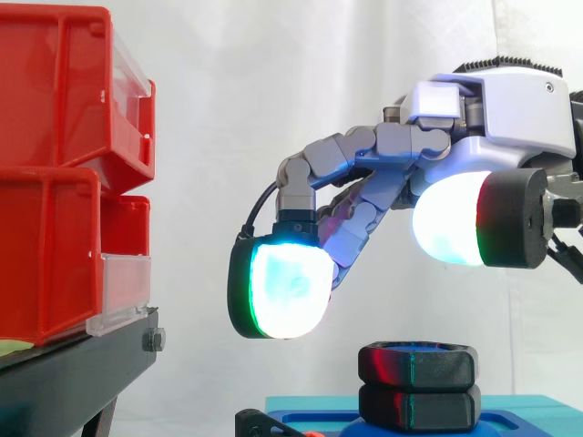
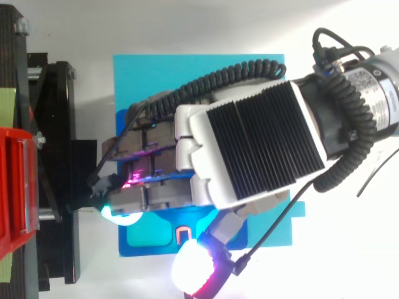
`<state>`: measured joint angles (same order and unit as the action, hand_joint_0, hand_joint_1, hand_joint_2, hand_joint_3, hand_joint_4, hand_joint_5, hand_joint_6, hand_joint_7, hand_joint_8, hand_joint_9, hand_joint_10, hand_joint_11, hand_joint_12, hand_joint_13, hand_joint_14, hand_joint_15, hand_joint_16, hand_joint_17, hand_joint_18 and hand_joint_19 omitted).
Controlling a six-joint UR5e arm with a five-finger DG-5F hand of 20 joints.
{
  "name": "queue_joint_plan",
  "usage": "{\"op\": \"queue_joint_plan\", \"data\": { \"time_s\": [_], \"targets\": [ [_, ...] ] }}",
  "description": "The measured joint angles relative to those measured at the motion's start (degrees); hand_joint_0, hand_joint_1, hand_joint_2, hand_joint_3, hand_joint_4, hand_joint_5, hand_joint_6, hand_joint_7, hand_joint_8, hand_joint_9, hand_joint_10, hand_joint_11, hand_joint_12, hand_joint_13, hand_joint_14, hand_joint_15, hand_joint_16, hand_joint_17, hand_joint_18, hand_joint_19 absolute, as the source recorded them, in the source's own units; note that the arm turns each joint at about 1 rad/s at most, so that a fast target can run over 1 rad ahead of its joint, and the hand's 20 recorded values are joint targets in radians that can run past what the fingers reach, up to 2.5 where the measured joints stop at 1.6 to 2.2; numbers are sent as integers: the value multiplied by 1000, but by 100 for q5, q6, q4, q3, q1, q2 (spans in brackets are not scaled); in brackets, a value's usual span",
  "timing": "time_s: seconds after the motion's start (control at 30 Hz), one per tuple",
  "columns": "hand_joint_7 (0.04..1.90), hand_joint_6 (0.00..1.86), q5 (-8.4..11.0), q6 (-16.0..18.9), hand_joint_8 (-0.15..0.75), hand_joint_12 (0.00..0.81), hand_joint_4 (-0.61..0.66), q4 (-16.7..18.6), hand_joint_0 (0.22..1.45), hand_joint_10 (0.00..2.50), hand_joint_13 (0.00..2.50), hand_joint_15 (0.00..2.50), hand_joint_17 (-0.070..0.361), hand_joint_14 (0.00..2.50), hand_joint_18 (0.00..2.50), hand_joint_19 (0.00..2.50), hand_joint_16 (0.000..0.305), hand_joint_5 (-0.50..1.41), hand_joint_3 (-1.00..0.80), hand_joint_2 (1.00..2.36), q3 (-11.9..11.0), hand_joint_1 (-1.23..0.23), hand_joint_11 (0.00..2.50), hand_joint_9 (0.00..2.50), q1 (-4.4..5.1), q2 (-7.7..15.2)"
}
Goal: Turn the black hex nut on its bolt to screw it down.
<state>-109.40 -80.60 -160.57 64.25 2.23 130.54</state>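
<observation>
Black hex nut [image 1: 417, 362] below fingers [image 1: 282, 287], untouched — fingers loosely spread, holding nothing.

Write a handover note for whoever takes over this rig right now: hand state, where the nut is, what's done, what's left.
Hand: open, fingers relaxed, holding nothing. It hangs above the black hex nut, and its glowing pads are clear of it.
Nut: on the blue base, sitting on top of a second black hex piece. The bolt thread is hidden.
Done: the hand is over the nut. No grasp yet, and I cannot tell how far the nut is screwed down.
Left: lower the hand, grip the nut and turn it down.
</observation>
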Motion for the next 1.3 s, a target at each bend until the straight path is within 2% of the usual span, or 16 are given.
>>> {"op": "queue_joint_plan", "data": {
  "time_s": [0.23, 0.43, 0.53, 0.9, 1.03, 1.3],
  "targets": [
    [1023, 505, 141, 1, 314, 360, 245, 42, 497, 0, 751, 125, 124, 5, 638, 677, 55, -19, -500, 1000, 82, -305, 84, 932, 126, 5],
    [1114, 506, 159, 1, 317, 360, 174, 230, 498, 3, 751, 126, 123, 5, 635, 685, 55, -8, -500, 1000, 229, -310, 96, 941, 158, 4],
    [1155, 506, 161, 2, 318, 357, 144, 270, 499, 2, 753, 124, 123, 5, 640, 678, 55, -4, -500, 1000, 248, -313, 102, 937, 163, 4],
    [1193, 505, 161, 4, 311, 356, 148, 298, 498, 3, 759, 127, 123, 5, 641, 677, 55, 3, -500, 1000, 259, -316, 101, 951, 167, 10],
    [1202, 505, 148, 4, 314, 357, 146, 301, 498, 3, 760, 125, 123, 5, 642, 677, 55, 5, -500, 1000, 269, -315, 101, 953, 142, 70],
    [1361, 501, 132, 1, 321, 356, 157, 257, 494, 3, 759, 129, 124, 5, 646, 674, 55, 3, -500, 1000, 272, -318, 118, 960, 115, 92]
  ]
}}
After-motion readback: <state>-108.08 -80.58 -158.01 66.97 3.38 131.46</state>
